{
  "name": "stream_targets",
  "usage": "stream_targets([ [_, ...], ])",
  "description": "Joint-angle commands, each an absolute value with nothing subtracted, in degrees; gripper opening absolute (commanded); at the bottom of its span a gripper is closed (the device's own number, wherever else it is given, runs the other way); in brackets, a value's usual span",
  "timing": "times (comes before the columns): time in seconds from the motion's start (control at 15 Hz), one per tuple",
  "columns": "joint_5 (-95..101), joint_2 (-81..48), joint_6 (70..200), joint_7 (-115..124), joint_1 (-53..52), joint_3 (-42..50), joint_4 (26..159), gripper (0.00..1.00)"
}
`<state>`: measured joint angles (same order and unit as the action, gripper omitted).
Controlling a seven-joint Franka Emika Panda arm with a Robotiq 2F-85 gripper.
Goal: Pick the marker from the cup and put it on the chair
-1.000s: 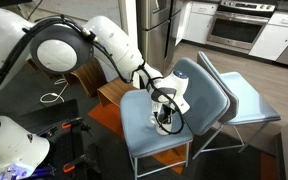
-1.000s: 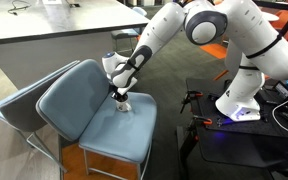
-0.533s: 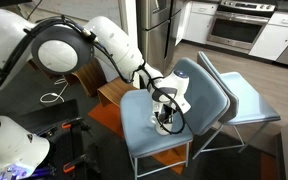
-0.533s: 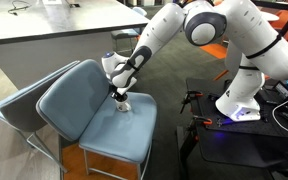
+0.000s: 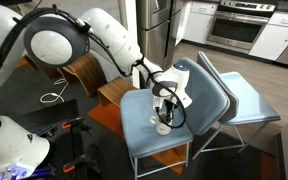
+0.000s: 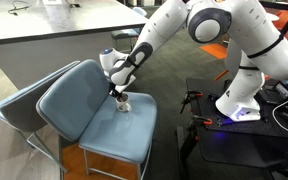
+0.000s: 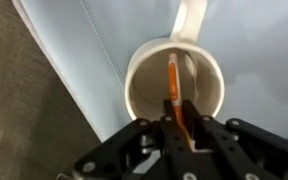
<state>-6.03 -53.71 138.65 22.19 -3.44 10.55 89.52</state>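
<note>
The hand (image 7: 184, 128) is clamped on the orange marker (image 7: 174, 85), whose far end lies over the mouth of the white mug (image 7: 134, 92). The mug stands on the blue-grey chair (image 7: 254, 60), near the seat's edge.

White kitchen cabinets (image 5: 281, 40) and an oven (image 5: 239, 30) line the far wall beyond a brown wooden chair (image 5: 81, 74).

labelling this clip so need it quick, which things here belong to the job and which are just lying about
Part of the job:
marker, held in the gripper
white mug
blue-grey chair the mug stands on

Just lying about:
paler blue chair
brown wooden chair
oven
</note>
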Motion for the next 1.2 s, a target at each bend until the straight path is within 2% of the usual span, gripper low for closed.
stream_targets([
  [0.0, -2.9, -46.3, 136.8, 26.2, -6.1, 12.8, 96.1, 0.04],
  [0.53, 1.6, -34.1, 122.6, 23.5, -8.4, 7.4, 99.5, 0.04],
  [0.87, 2.2, -40.4, 117.7, 18.5, -9.9, 0.9, 92.1, 0.04],
  [1.13, 2.0, -47.5, 114.1, 16.4, -10.5, -0.2, 85.3, 0.04],
])
